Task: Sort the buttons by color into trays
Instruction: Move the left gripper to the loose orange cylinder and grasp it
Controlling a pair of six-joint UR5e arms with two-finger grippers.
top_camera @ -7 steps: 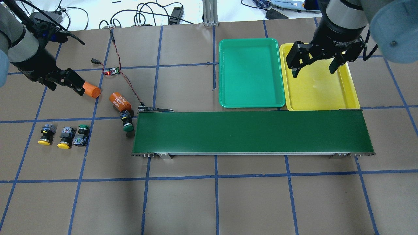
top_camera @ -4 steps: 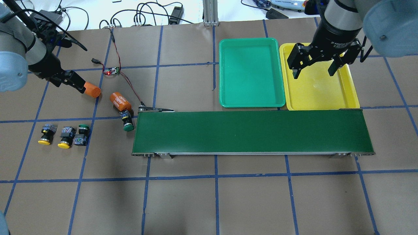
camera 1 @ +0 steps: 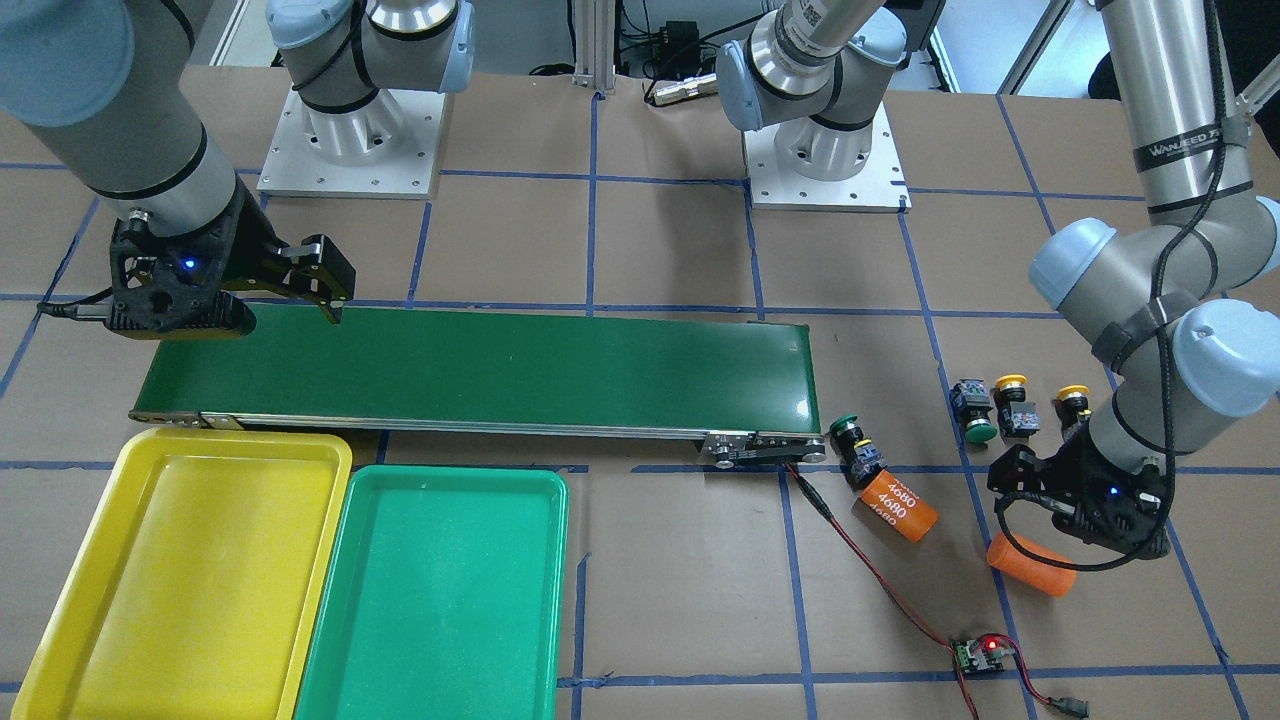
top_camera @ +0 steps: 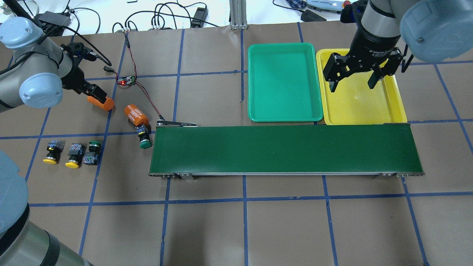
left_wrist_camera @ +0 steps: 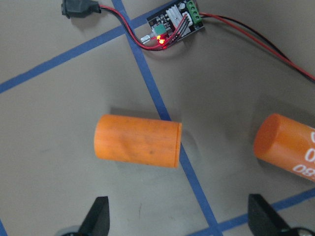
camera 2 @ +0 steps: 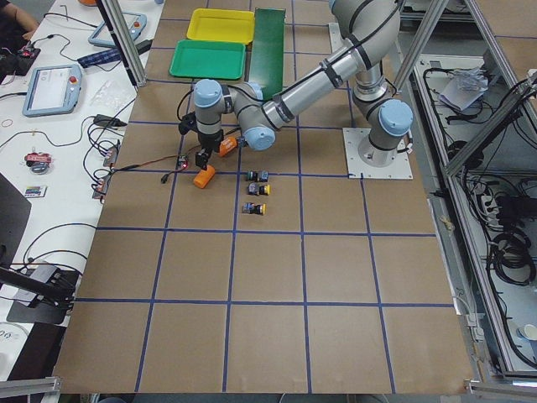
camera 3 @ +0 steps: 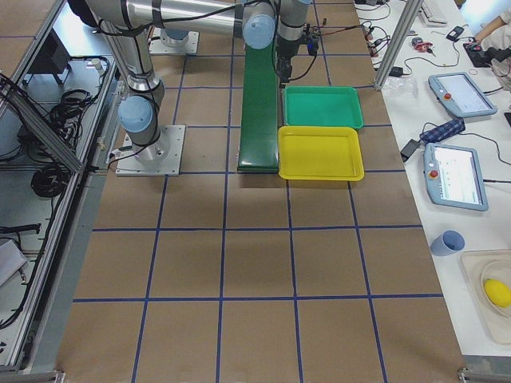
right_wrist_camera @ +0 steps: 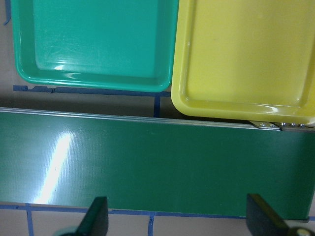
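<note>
Left gripper is hanging with jaws spread wide, gripping nothing, just short of a plain orange cylinder that is lying across blue tape. Second cylinder is showing "4680" printed three times. A green button is touching it, beside the belt end. Yellow button, another yellow button and a second green button are sitting in a row on the table. Right gripper is hovering, jaws apart and holding nothing, above the green belt, next to the green tray
</note>
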